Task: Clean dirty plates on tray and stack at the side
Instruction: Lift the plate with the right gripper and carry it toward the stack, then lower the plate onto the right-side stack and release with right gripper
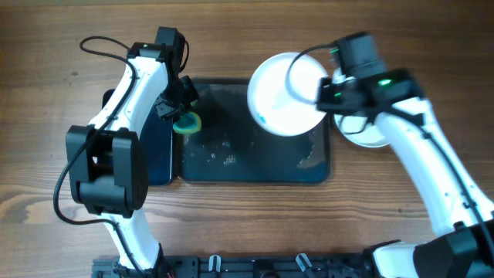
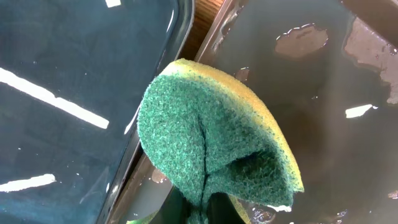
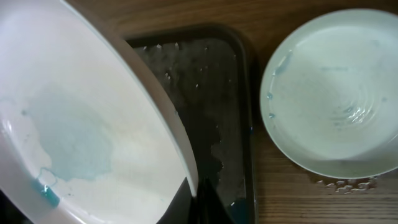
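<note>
Tray (image 1: pixel 270 164), dark grey with a raised rim, at the centre of my wooden worktop (image 1: pixel 231 224) — floor wet, with droplets and puddles scattered across it. Smaller glossy tray (image 1: pixel 160 153), just beside its left edge with a strip of wood showing between them, partly under the left arm. Left claw (image 1: pixel 182 116), closed on a sponge (image 1: pixel 187 123), green scouring face over a yellow body, folded by the grip; on my left wrist view it hangs over the gap between the two trays, and I cannot tell whether it touches either. Right claw (image 1: pixel 324 89), clamped on the right rim of the held plate (image 1: pixel 279 96), white, round, tilted, raised over the tray's upper right corner in the overhead view; my right wrist view shows a pale blue-green smear across its centre and a darker spot near the rim. Second plate (image 1: pixel 364 139), white, flat on the worktop just right of the tray — wet, a faint blue mark by its left rim, partly under the right arm.
</note>
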`<state>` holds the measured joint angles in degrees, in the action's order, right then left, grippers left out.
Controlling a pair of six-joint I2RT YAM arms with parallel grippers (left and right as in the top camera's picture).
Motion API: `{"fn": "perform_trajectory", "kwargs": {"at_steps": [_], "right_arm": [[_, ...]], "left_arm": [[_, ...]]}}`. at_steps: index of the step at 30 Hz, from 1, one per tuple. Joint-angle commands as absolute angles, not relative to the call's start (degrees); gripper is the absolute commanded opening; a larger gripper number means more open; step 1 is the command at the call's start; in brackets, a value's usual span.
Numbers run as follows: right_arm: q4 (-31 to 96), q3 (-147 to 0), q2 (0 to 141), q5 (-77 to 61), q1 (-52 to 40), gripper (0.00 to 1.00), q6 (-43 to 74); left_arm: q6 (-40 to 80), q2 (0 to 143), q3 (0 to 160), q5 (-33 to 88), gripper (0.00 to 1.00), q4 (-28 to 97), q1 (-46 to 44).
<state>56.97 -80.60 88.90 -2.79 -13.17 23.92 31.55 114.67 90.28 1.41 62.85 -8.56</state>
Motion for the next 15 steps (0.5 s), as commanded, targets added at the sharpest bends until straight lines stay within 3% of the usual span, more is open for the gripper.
{"fn": "perform_trajectory", "kwargs": {"at_steps": [1,8,15], "right_arm": [[57.65,-80.34,88.47,-13.63,-2.17,0.05,23.14],[58.26,-80.12,93.14,-10.68,14.11,0.04,23.05],[58.54,-80.12,100.97,-5.26,19.44,0.04,23.09]], "left_arm": [[30.26,113.06,90.54,1.93,0.04,62.46,-8.88],[30.24,113.06,90.54,1.93,0.04,62.46,-8.88],[30.26,113.06,90.54,1.93,0.04,62.43,-8.88]]}}
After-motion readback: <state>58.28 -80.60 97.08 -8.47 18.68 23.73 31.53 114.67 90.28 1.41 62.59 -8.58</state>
